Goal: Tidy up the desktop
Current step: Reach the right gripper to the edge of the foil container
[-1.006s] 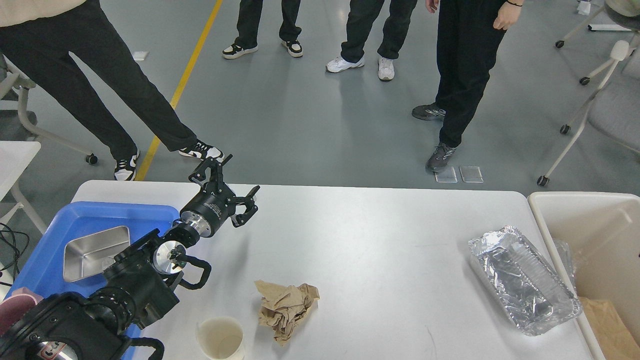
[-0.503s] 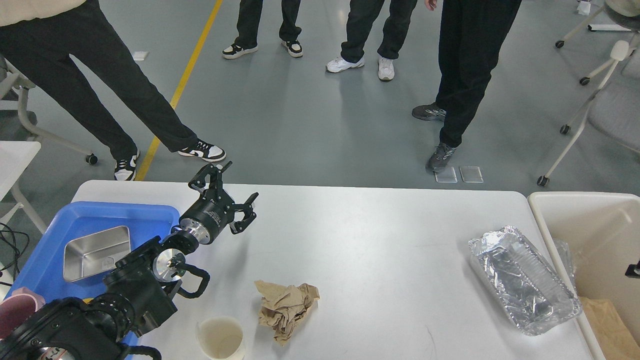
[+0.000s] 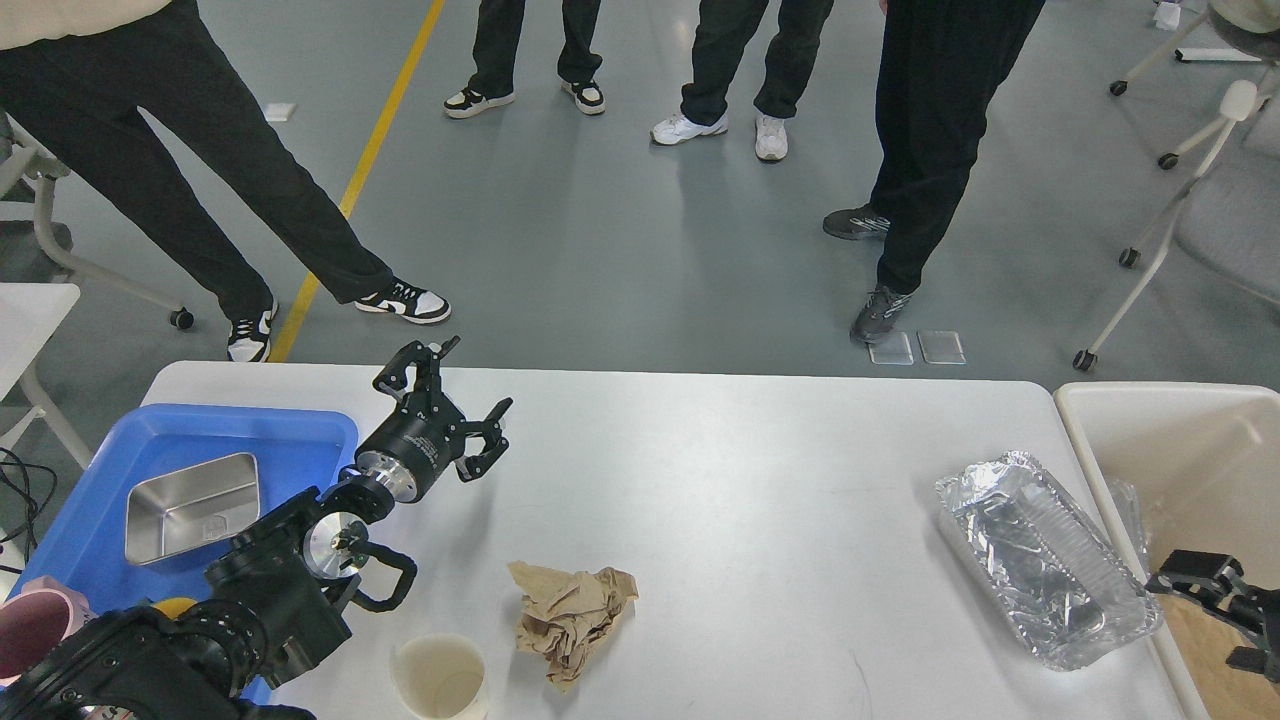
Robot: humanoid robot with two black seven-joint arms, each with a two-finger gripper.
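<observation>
The white desktop (image 3: 760, 470) holds a crumpled brown paper wad (image 3: 572, 615), a white paper cup (image 3: 442, 677) near the front edge and a crinkled foil tray (image 3: 1045, 555) at the right. My left gripper (image 3: 478, 376) is open and empty, above the desktop's far left part, beside the blue tray. My right gripper (image 3: 1195, 620) comes in at the lower right edge, by the foil tray's near end and over the bin; its two fingers stand apart and hold nothing.
A blue plastic tray (image 3: 290, 440) at the left holds a steel tin (image 3: 192, 505); a pink cup (image 3: 30, 622) is at its near end. A beige bin (image 3: 1170, 440) with brown paper (image 3: 1215, 640) stands at the right. Several people stand beyond the far edge.
My left gripper has drawn back slightly toward the left, still open. My right gripper, out of view a second ago, has come in at the lower right beside the foil tray.
</observation>
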